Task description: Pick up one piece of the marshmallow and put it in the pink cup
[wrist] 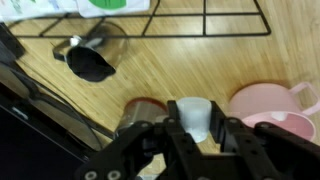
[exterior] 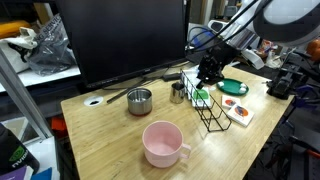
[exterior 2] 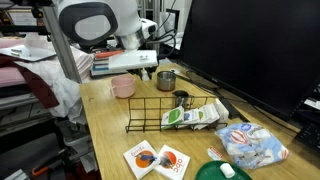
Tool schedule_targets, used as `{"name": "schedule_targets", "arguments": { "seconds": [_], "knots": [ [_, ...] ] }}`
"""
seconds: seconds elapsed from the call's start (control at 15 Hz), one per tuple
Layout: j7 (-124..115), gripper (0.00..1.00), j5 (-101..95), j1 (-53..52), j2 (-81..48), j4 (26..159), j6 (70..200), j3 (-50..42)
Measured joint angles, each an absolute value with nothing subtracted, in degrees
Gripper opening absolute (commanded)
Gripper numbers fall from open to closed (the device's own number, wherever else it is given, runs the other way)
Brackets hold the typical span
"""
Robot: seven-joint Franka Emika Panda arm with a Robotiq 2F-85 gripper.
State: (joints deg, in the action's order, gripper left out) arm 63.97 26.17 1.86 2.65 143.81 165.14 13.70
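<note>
A black wire rack (exterior: 207, 110) is standing on the bench (exterior: 110, 145); a metal cup (exterior: 178, 92) is sitting beside it, a steel pot (exterior: 140, 100) nearby.

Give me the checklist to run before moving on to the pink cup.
1. Marshmallow piece in the gripper: ok, in the wrist view a white piece sits between the fingers.
2. Pink cup upright with its mouth open: ok.
3. Gripper above the cup: not ok, in the wrist view the cup lies off to one side.
4. Steel pot and small metal cup clear of the path: cannot tell.
5. Firmness of the grip: cannot tell.
</note>
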Motion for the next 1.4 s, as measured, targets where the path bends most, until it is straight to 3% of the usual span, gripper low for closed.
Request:
{"name": "schedule_targets", "arguments": {
  "seconds": [0.13, 0.2, 0.67, 0.73, 1.4],
  "knots": [
    [70.33, 0.08, 30.42, -0.55, 2.32, 142.38, 163.89, 14.46],
    [73.24, 0.33, 31.87, -1.36, 1.92, 141.76, 162.79, 14.65],
    [79.11, 0.33, 33.54, -1.99, -0.49, 139.85, 160.53, 14.51],
    [79.11, 0.08, 33.54, -1.99, -0.49, 139.83, 160.48, 14.5],
    [79.66, 0.08, 31.51, -9.15, -1.87, 136.84, 160.33, 15.5]
  ]
}}
